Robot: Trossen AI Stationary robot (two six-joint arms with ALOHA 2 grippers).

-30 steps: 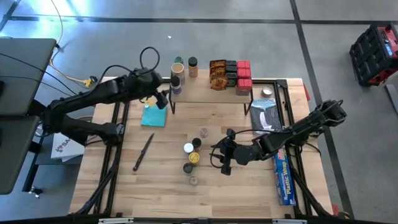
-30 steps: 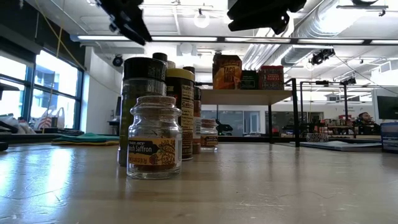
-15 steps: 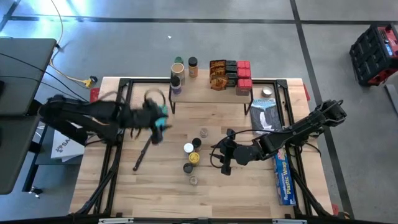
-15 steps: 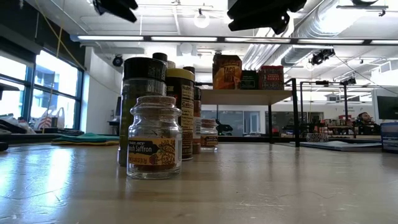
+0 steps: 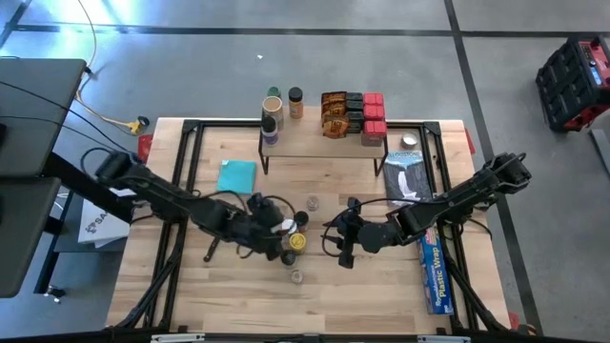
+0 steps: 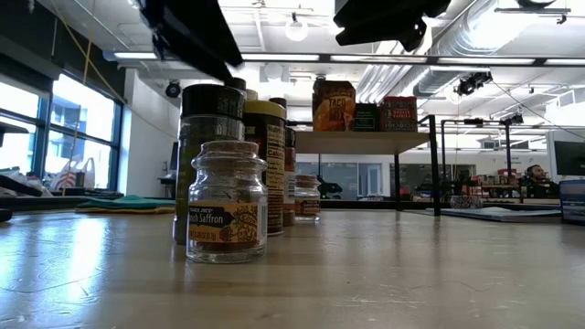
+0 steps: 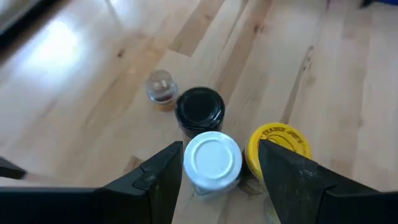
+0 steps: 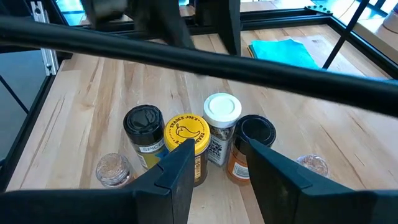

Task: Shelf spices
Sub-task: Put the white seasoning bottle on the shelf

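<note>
Several spice jars stand in a cluster point(image 5: 296, 238) mid-table: white-lidded point(image 7: 212, 158), black-lidded point(image 7: 199, 109), yellow-lidded point(image 7: 278, 149) and a small clear one point(image 7: 160, 87). The clear saffron jar point(image 6: 226, 203) is nearest the low camera. My left gripper point(image 5: 279, 232) point(image 7: 221, 147) is open, still well above the cluster, not yet around the white-lidded jar, with a gap showing. My right gripper point(image 5: 345, 244) point(image 8: 217, 144) is open and hovers just right of the cluster. The shelf point(image 5: 324, 138) at the far edge carries jars point(image 5: 272, 107), orange-brown packets point(image 5: 334, 112) and red boxes point(image 5: 374, 114).
A teal cloth point(image 5: 236, 176) lies left of the shelf's legs. A dark slim tool point(image 5: 219, 233) lies left of the jars. A grey packet point(image 5: 408, 176) and the blue plastic-wrap box point(image 5: 434, 272) lie under my right arm. Bare wood shows along the near edge.
My left arm has swung away from the shelf's left end, toward the near edge and the right, and dropped down over the jar cluster, ending above and short of the white-lidded jar. The jars and my right arm have kept still.
</note>
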